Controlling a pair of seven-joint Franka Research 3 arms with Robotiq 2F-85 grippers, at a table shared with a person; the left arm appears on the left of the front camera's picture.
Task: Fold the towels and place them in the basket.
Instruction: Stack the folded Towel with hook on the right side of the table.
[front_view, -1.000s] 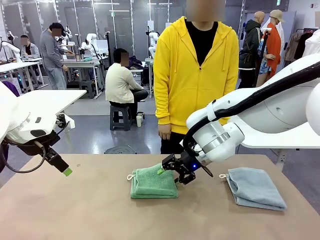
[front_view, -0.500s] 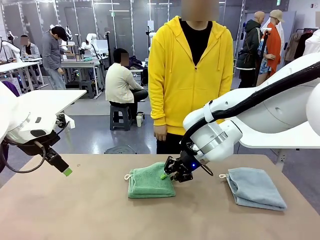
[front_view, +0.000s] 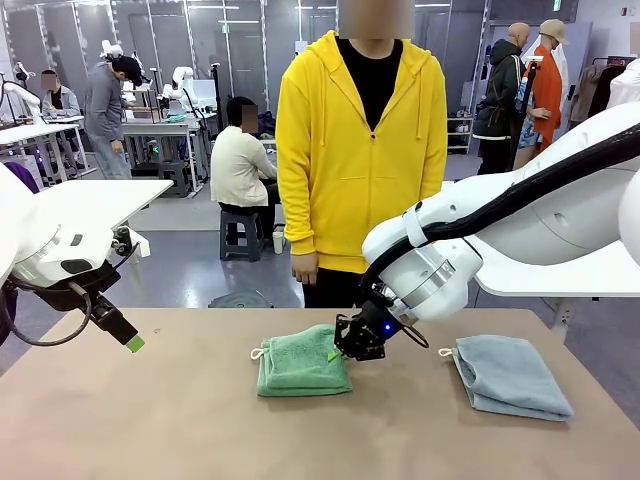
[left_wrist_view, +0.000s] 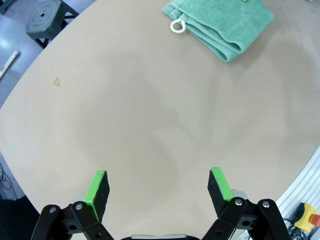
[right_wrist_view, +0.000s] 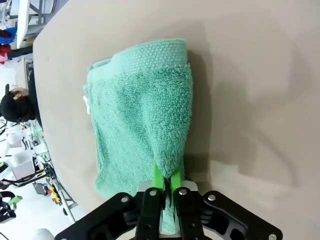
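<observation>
Nearest the robot, the left gripper (left_wrist_view: 159, 192) hangs over bare table (left_wrist_view: 150, 125) with its jaws wide apart and nothing between them, unmoved over the last second. Farther out, mid-table, the right gripper (front_view: 352, 345) has its jaws pressed together on the right-hand edge of the green towel (front_view: 302, 361). A second ago the jaws were not yet closed and the towel sat slightly more to the right; now the gripper has closed, still low over the table, and the towel lies flat as a folded stack. This reads as the towel's edge just having been gripped, with lifting likely next; no basket is in sight, so placing is a later step. The green towel's long axis runs roughly left to right across the table, folded edge toward the robot, its white loop (front_view: 258, 353) pointing to the robot's left. The grey towel (front_view: 510, 375) lies folded well apart to the right, loop toward the middle. Beyond the table a person (front_view: 360, 160) in yellow stands, hands down.
</observation>
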